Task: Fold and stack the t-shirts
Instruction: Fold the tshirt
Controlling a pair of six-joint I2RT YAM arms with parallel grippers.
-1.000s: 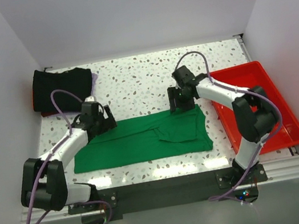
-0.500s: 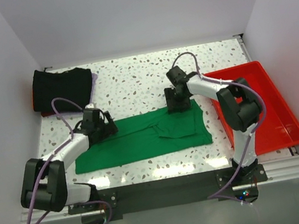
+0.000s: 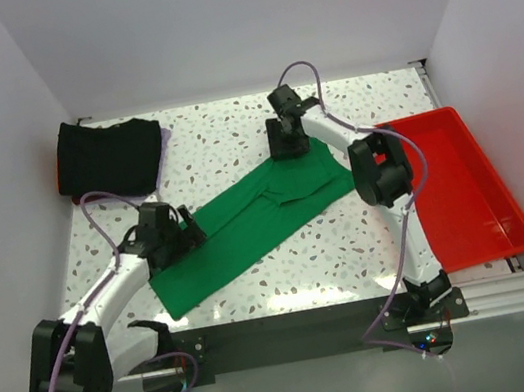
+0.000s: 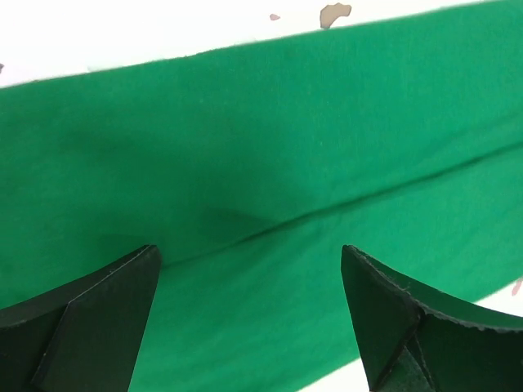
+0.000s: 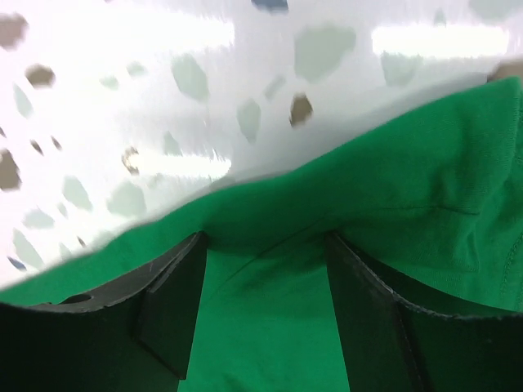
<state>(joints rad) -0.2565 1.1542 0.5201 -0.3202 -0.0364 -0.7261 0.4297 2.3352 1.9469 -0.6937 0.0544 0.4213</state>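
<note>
The bright green t-shirt (image 3: 247, 224) lies folded into a long strip, slanting from the near left to the back centre of the speckled table. My left gripper (image 3: 187, 231) is open low over its left part; in the left wrist view green cloth (image 4: 261, 122) with a crease fills the space between the spread fingers (image 4: 249, 253). My right gripper (image 3: 286, 146) is at the strip's far end. Its jaws stand apart with the tips pressed into the cloth (image 5: 425, 188), which bunches between them (image 5: 265, 241). Black t-shirts (image 3: 108, 157) sit stacked at the back left.
A red plastic tray (image 3: 489, 217) lies along the right edge of the table. Red (image 3: 60, 181) and purple (image 3: 164, 137) edges show under the black stack. White walls close in the back and both sides.
My right gripper has swept toward the back centre, taking the shirt's right end with it, so the strip has swung from level to slanted. My left gripper has slid nearer along the cloth.
</note>
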